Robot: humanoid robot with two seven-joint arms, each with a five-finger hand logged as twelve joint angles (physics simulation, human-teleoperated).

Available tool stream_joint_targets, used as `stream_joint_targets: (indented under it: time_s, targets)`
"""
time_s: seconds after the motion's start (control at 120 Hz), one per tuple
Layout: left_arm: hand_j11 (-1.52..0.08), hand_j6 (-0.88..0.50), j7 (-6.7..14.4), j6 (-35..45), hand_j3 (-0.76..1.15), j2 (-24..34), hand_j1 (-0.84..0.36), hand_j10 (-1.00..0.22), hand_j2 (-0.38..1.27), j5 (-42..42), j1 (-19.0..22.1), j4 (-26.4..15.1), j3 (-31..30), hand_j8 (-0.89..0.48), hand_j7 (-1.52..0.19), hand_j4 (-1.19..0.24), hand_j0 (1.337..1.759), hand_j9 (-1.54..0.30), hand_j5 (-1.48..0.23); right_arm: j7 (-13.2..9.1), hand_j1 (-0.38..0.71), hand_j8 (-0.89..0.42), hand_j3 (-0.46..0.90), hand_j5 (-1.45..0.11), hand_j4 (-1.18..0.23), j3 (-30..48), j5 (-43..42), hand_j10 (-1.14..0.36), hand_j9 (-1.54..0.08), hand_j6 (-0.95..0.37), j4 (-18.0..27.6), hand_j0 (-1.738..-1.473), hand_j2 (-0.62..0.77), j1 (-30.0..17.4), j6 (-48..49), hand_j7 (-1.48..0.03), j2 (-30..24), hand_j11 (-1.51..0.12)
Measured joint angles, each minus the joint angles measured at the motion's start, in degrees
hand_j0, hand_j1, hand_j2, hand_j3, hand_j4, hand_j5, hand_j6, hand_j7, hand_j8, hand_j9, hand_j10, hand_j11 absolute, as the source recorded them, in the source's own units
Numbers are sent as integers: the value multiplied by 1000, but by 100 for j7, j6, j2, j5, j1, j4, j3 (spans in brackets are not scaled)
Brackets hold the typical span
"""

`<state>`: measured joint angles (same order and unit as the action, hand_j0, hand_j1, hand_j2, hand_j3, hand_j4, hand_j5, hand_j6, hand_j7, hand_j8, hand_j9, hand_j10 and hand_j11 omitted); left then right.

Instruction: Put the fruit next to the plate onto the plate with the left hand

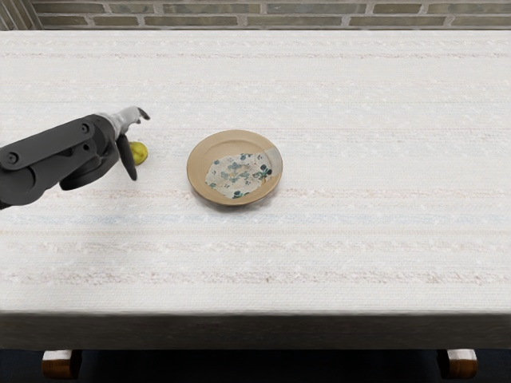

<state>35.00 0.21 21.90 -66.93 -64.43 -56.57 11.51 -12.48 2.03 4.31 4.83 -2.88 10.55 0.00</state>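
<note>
One fruit [140, 152] on table [359, 120], just left of plate [194, 163], not yet on it | left hand [118, 134] at fruit, fingers [127, 164] spread, gripping nothing | advice: close around fruit's middle before lifting, release over plate's centre

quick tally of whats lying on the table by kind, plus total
fruit: 1
plate: 1
total: 2
</note>
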Motion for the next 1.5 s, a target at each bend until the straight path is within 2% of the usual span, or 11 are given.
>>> stream_joint_targets:
  time_s: [0.2, 0.317, 0.45, 1.342, 1.5]
  targets:
    - [-277, -218, 0, 264, 0, -9, 95, -217, 45, -1, -7, 154, -21, -218, -278, -217, 1658, -278, -278, 0, -349, 0, 0, 0, 0, 0, 0, 0, 0, 0, 0, -1658, 0, 0, 0, 0, 0, 0]
    - [-292, -229, -1, 553, 0, -276, 82, -227, 48, -1, -36, 329, -302, -229, -292, -228, 1658, -292, -292, 0, -349, 0, 0, 0, 0, 0, 0, 0, 0, 0, 0, -1658, 0, 0, 0, 0, 0, 0]
    - [-330, -259, -2, 684, 0, -316, 46, -257, 54, 5, -26, 491, -433, -258, -331, -258, 1658, -330, -331, 0, -349, 0, 0, 0, 0, 0, 0, 0, 0, 0, 0, -1658, 0, 0, 0, 0, 0, 0]
    - [-440, -342, 0, 726, 0, -822, -55, -341, 71, 7, 0, 996, -501, -342, -440, -341, 1658, -440, -441, 0, -349, 0, 0, 0, 0, 0, 0, 0, 0, 0, 0, -1658, 0, 0, 0, 0, 0, 0]
    - [-452, -351, 0, 732, 0, -853, -66, -350, 72, 13, -44, 1101, -682, -350, -452, -350, 1658, -452, -452, 0, -349, 0, 0, 0, 0, 0, 0, 0, 0, 0, 0, -1658, 0, 1, 0, 0, 0, 0]
